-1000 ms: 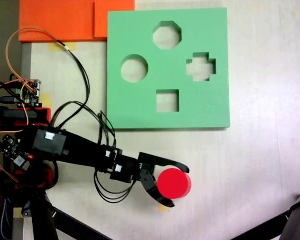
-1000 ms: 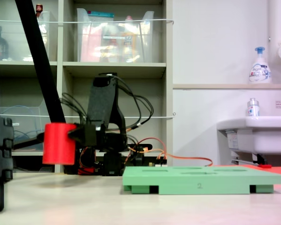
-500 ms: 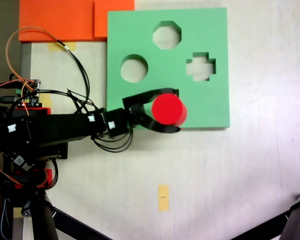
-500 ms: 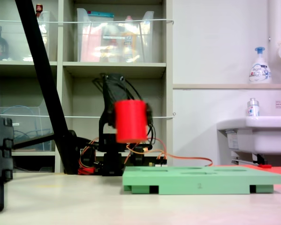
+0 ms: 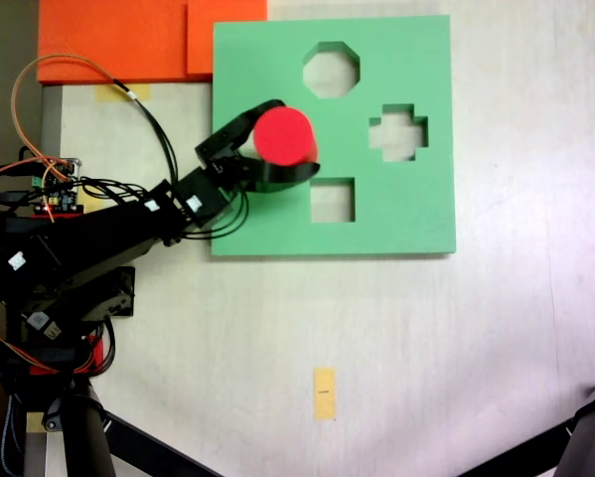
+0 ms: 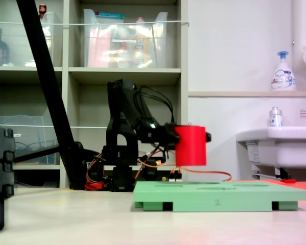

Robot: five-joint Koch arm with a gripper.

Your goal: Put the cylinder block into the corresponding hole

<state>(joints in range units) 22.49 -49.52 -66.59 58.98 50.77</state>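
Note:
The red cylinder block point(image 5: 282, 135) point(image 6: 190, 145) is held upright in the air by my gripper point(image 5: 279, 137), whose black fingers are shut around its sides. From above, the block hangs over the green foam board point(image 5: 416, 214), covering most of the circular hole; only a sliver of that hole point(image 5: 246, 136) shows at the block's left. In the side-on fixed view the block's bottom hangs a short way above the board's top point(image 6: 219, 195), not touching it. The octagonal cutout point(image 5: 331, 70), cross cutout point(image 5: 397, 133) and square cutout point(image 5: 332, 201) are open.
Orange foam sheets point(image 5: 118, 38) lie at the table's top left beside the board. Loose cables point(image 5: 158, 149) and an electronics board point(image 5: 57, 184) sit above the arm's base in the top view. A small yellow tape mark point(image 5: 323, 394) is on the table. Black stand legs point(image 5: 585, 442) cross the lower corners.
My gripper has carried the red block from the table below the board, over the square cutout, up and left to above the circular hole. In the side-on view it moved right.

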